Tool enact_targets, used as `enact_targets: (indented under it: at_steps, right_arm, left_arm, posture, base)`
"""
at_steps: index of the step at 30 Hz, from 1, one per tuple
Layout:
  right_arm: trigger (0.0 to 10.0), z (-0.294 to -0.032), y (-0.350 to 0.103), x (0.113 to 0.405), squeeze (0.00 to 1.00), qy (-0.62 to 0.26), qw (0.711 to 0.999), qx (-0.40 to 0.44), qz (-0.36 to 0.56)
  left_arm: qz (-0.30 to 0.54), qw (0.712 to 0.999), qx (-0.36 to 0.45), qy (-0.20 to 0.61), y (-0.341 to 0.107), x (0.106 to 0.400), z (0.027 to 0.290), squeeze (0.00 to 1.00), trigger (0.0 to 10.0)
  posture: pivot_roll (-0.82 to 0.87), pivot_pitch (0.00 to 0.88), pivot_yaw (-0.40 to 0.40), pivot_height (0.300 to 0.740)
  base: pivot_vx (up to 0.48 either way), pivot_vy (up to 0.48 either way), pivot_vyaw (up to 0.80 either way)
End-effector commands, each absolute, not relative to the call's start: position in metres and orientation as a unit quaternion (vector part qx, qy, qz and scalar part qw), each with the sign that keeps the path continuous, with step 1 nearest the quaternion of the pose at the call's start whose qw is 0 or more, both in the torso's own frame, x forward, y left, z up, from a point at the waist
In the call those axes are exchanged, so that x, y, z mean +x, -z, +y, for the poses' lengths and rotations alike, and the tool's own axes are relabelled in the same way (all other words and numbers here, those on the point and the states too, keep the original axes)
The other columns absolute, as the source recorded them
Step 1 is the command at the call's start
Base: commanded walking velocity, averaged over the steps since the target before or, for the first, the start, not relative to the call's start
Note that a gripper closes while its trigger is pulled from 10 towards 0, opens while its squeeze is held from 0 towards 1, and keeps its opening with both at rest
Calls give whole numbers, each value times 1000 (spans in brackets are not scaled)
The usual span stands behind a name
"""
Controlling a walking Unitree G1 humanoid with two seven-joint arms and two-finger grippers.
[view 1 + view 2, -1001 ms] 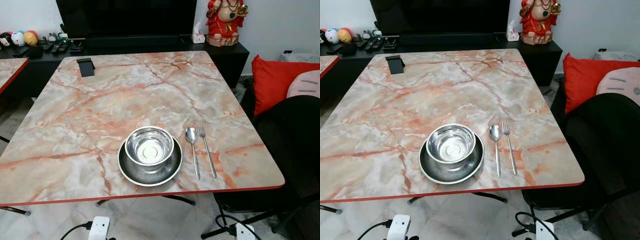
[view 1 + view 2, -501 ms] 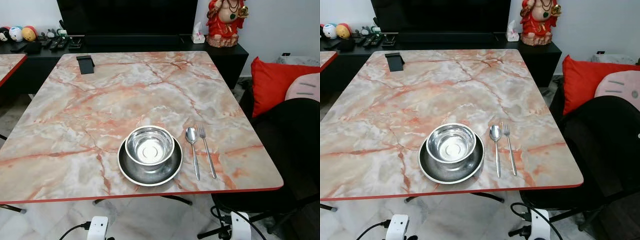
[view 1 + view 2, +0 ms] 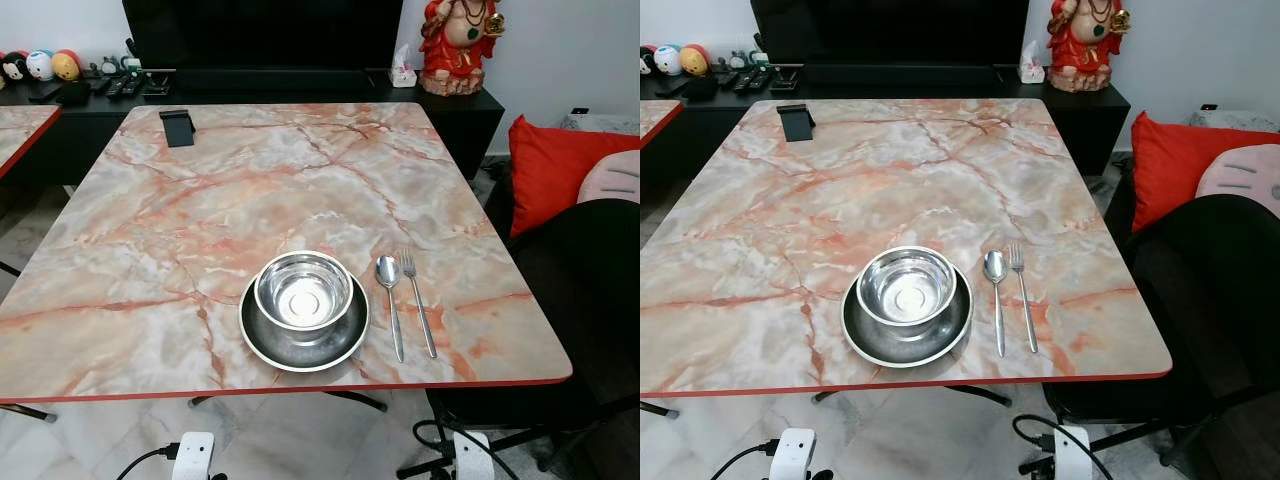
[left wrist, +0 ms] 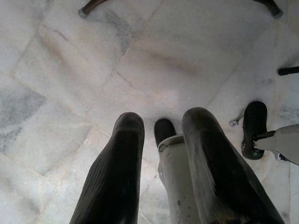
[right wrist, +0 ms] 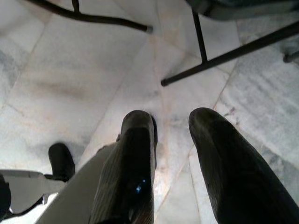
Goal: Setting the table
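Marble-patterned table [image 3: 250, 190], pink and orange veined with a red edge, takes up most of the head views, with a second table of the same pattern [image 3: 18, 130] showing at the far left. Behind it runs a low black cabinet [image 3: 470, 105] under a large dark screen [image 3: 260, 35]. To the right sit a black chair [image 3: 590, 300], a red cushion [image 3: 555, 170] and a pink cushion [image 3: 615, 175]. A red and gold figurine [image 3: 460, 45] stands on the cabinet's right end, a small tissue box [image 3: 403, 72] just beside it, and round toy figures [image 3: 45, 65] with remote controls [image 3: 130, 85] at the left end. No brand, label or writing can be read on any of these.

Near the table's front edge lies a round steel plate [image 3: 345, 340] with a steel bowl [image 3: 303, 290] resting inside it. Just to the right of the plate a spoon [image 3: 390, 300] and a fork [image 3: 416, 310] lie side by side, apart from each other, handles toward the robot. A small black phone stand [image 3: 178, 127] sits at the far left corner.

Both arms hang low over the pale marble floor [image 4: 154, 70]. The left gripper [image 4: 161, 126] has its fingers spread with nothing between them, and the right gripper [image 5: 173, 123] likewise has its fingers apart and bare.
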State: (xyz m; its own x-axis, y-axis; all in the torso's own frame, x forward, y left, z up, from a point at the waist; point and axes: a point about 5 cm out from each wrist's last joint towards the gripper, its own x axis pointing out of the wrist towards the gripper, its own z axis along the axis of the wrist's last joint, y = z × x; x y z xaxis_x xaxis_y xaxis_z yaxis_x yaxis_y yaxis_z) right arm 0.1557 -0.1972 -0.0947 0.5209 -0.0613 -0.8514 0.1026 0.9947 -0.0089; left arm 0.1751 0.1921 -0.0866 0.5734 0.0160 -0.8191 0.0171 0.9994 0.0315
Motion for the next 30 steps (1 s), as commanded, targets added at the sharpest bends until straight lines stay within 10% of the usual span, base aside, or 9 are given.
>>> enact_targets:
  at_steps: [1,30]
  right_arm:
    - [10000,-197,95,154,0,50,872,20,487]
    - [10000,-193,93,162,0,68,876,27,476]
  left_arm:
    - [463,886,11,-3,88,173,192,0,10000]
    - [461,888,2,-3,87,174,192,0,10000]
  posture:
    - [-20,0,-1,740]
    - [-34,0,0,740]
  base:
    - [0,0,0]
    - [0,171,0]
